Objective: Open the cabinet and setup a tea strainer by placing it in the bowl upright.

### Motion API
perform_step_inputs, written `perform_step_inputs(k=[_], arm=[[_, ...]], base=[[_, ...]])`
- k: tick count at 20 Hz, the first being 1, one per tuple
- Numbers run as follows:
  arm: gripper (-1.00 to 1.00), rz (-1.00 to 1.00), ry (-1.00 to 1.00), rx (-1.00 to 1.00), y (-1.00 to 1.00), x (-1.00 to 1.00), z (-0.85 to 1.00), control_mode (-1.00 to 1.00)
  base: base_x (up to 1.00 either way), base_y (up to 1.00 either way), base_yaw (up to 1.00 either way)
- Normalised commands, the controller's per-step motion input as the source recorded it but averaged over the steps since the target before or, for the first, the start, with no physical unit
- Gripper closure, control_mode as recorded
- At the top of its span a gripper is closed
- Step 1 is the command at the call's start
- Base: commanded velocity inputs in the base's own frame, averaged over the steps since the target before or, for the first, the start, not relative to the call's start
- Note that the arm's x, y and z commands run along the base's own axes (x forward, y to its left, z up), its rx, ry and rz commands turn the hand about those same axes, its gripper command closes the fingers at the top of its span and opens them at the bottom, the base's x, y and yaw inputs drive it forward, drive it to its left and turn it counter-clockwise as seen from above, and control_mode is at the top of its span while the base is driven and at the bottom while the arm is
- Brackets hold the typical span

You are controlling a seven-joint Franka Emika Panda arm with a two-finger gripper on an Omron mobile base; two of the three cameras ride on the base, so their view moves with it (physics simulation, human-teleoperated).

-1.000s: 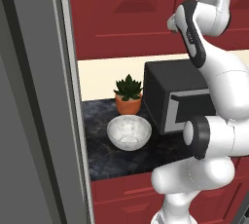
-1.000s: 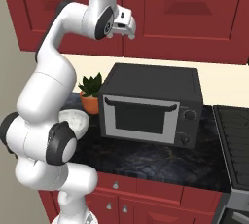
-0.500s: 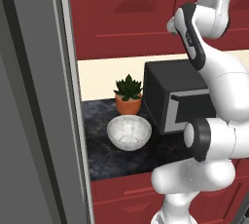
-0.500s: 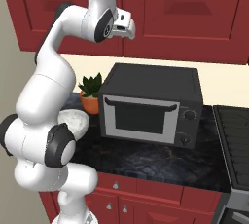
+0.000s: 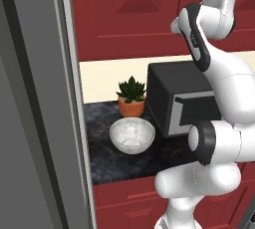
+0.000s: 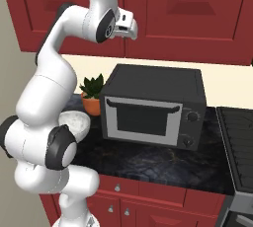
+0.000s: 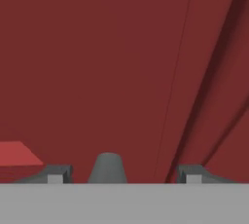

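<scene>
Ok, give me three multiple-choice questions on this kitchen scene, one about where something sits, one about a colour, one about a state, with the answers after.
1. Where does the bowl stand?
A. On top of the microwave
B. On the dark counter, in front of the potted plant
C. On the stove

2. What colour is the pot of the plant?
A. Orange
B. Blue
C. Black

3. How do the cabinet doors stand?
A. Both wide open
B. One taken off
C. Closed

Answers: 1 B, the bowl sits on the counter just ahead of the plant, left of the microwave. 2 A, the pot is terracotta orange. 3 C, both door panels lie flush, with the gripper raised in front of them.
</scene>
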Motion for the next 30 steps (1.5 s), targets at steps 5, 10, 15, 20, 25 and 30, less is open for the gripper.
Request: perform_step_inputs(k=[5, 10, 15, 20, 25, 30], arm=[[1.0, 0.0, 0.0, 0.0, 0.0, 0.0, 0.0, -1.0], [1.0, 0.0, 0.0, 0.0, 0.0, 0.0, 0.0, -1.0], [1.0, 0.0, -0.01, 0.0, 0.02, -0.05, 0.0, -1.0], [1.0, -0.1, -0.02, 0.0, 0.02, -0.48, 0.01, -1.0], [1.0, -0.14, -0.04, 0.0, 0.09, -0.79, 0.14, -1.0], [1.0, -0.19, -0.02, 0.0, 0.03, -0.97, 0.24, -1.0]], base=[[0.0, 0.0, 0.0], [0.0, 0.0, 0.0], [0.0, 0.0, 0.0], [0.0, 0.0, 0.0], [0.0, 0.0, 0.0], [0.0, 0.0, 0.0]])
